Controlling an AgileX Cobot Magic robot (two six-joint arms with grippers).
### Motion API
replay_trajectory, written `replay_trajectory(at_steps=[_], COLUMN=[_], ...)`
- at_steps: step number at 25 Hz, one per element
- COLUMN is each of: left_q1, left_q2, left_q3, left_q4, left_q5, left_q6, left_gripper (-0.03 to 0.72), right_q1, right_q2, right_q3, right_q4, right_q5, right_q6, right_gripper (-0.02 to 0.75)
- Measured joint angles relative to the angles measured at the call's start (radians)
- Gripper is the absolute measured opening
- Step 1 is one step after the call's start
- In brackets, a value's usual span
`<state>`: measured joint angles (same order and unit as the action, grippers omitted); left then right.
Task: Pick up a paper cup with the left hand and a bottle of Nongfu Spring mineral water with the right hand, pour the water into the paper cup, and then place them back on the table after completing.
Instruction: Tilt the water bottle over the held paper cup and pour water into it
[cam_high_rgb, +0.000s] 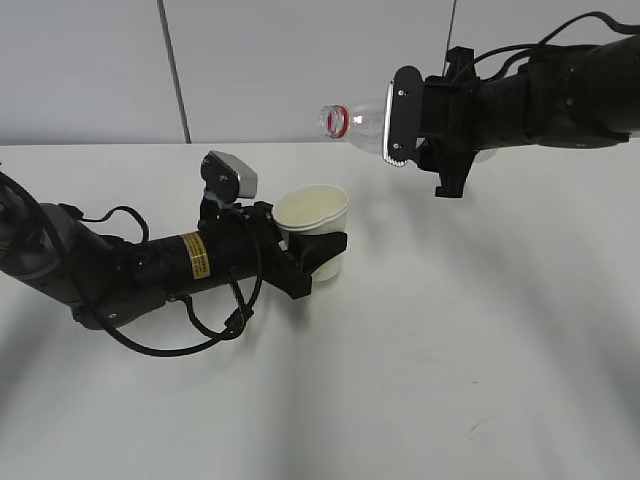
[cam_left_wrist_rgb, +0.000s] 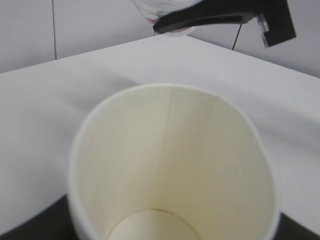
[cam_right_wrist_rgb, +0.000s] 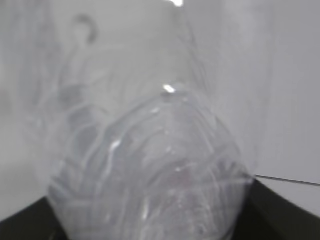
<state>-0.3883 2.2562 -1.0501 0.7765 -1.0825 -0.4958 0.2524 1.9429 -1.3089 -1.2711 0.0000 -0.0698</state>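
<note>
A white paper cup (cam_high_rgb: 312, 212) is held just above the table (cam_high_rgb: 480, 330) with my left gripper (cam_high_rgb: 318, 250) shut around its lower wall. The left wrist view looks down into the cup (cam_left_wrist_rgb: 170, 165); its pale bottom shows and I see no liquid there. My right gripper (cam_high_rgb: 415, 135) is shut on a clear bottle (cam_high_rgb: 362, 124) lying nearly level in the air. The bottle's red-ringed neck (cam_high_rgb: 337, 120) points left, above and slightly right of the cup. No water stream shows. In the right wrist view the blurred bottle (cam_right_wrist_rgb: 150, 170) fills the frame.
The white tabletop stretches to a grey panelled wall (cam_high_rgb: 250, 60) behind. Black cables (cam_high_rgb: 215, 320) loop beside the left arm on the table. The right arm (cam_high_rgb: 560, 90) comes in from the upper right, well above the surface.
</note>
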Motion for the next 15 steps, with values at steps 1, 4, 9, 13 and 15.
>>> replay_trajectory(at_steps=[1,4,9,13,15], left_q1=[0.000,0.000,0.000,0.000,0.000], left_q2=[0.000,0.000,0.000,0.000,0.000], left_q3=[0.000,0.000,0.000,0.000,0.000], left_q4=[0.000,0.000,0.000,0.000,0.000], left_q5=[0.000,0.000,0.000,0.000,0.000], left_q6=[0.000,0.000,0.000,0.000,0.000], left_gripper=[0.400,0.400,0.400,0.400,0.400], right_q1=[0.000,0.000,0.000,0.000,0.000], right_q2=[0.000,0.000,0.000,0.000,0.000], right_q3=[0.000,0.000,0.000,0.000,0.000], right_q4=[-0.004,-0.026,-0.054,-0.077,-0.089], right_q5=[0.000,0.007,0.010,0.010,0.010], right_q6=[0.000,0.000,0.000,0.000,0.000], right_gripper=[0.430,0.429,0.429,0.429,0.429])
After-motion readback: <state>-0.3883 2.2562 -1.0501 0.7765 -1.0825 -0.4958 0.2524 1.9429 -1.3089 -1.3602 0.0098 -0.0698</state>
